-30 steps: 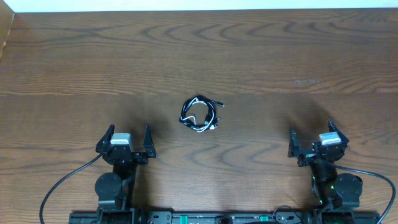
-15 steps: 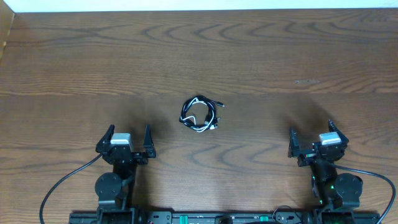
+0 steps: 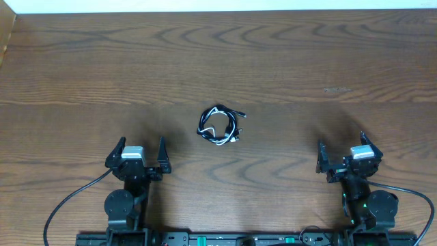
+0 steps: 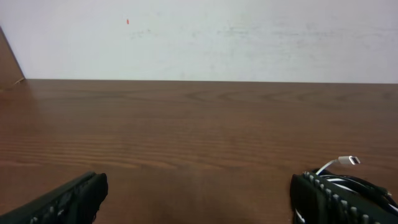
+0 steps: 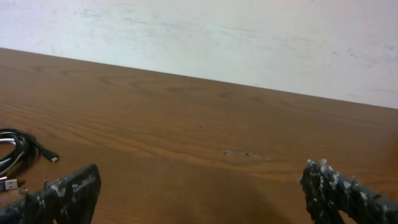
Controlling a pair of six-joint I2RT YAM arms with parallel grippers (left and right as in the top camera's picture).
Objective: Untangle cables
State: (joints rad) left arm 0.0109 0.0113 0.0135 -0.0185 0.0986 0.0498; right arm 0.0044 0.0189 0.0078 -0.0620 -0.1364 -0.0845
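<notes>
**Position of the work item.** The cables [image 3: 220, 125] lie as one small coiled bundle near the centre of the table [image 3: 307, 55]. The bundle is farther from the arm bases than either gripper and sits between the two arms, a little nearer the left one. The black cable [image 3: 217, 108] and the white cable [image 3: 217, 141] are looped through one another. Which strand crosses over which cannot be told from the overhead view. In the left wrist view a white plug end [image 4: 351, 160] projects from the bundle at the right edge. In the right wrist view a black plug end [image 5: 53, 157] projects at the left edge.

**Gripper condition.** The left gripper [image 3: 142, 141] sits at the near left with its jaws spread wide. Its fingers [image 4: 68, 198] frame only bare wood and hold nothing. The right gripper [image 3: 341, 141] sits at the near right, also spread wide and empty, and its fingers [image 5: 348, 193] likewise frame bare wood. Both are well apart from the bundle.

**Reason for the arrangement.** The bundle lies where either arm can probably reach it. The wide jaws suit an approach over a thin cord. The coils appear undisturbed, so separation is judged not yet begun.

**Next move.** One gripper likely needs to pin a loop while the other draws a plug end outward. A pinch that takes both strands risks tightening the tangle.
</notes>
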